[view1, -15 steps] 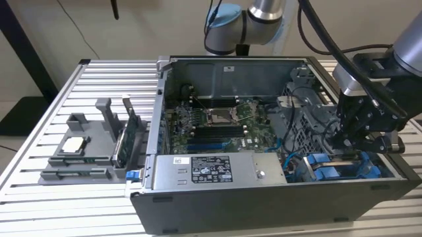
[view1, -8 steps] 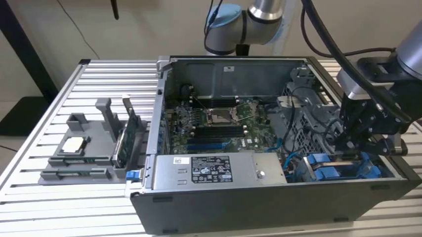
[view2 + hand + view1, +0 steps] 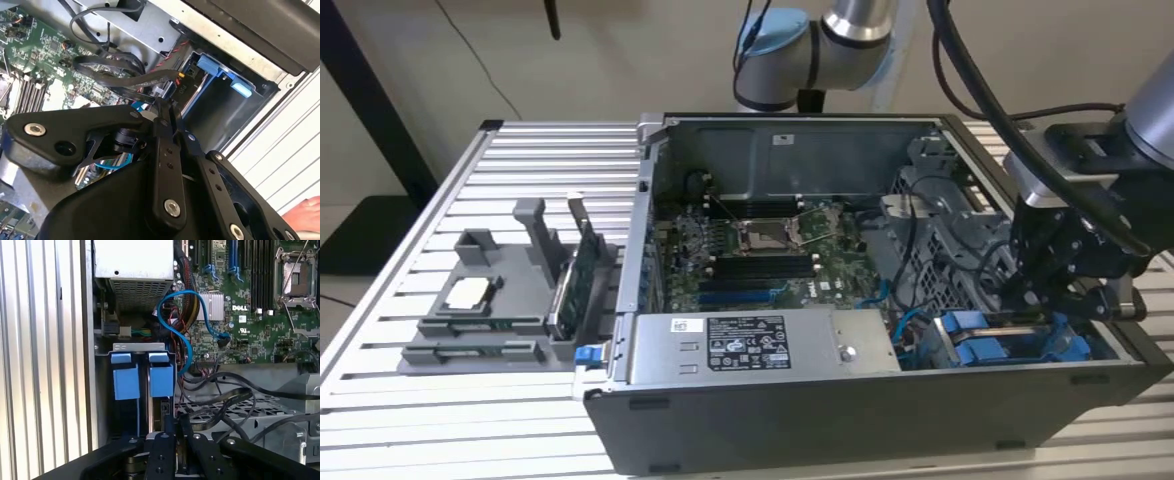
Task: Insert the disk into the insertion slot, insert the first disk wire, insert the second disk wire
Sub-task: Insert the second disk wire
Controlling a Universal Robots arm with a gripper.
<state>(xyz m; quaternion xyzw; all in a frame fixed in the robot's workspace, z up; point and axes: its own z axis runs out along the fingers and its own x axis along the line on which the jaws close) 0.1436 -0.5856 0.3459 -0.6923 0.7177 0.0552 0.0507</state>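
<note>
My gripper [image 3: 172, 427] hangs closest, fingers [image 3: 162, 117] pressed nearly together; I cannot tell whether they pinch anything. Just beyond, the disk [image 3: 161, 381] sits seated in the insertion slot [image 3: 142, 347], beside a blue cable [image 3: 187, 342] from the motherboard [image 3: 250, 315].

Robotics lab or test bench, open computer case [image 3: 854, 400] on a ribbed aluminium table [image 3: 480, 420], grey parts fixture [image 3: 494, 300] at the exterior view's left, plain wall [image 3: 640, 50] far behind
</note>
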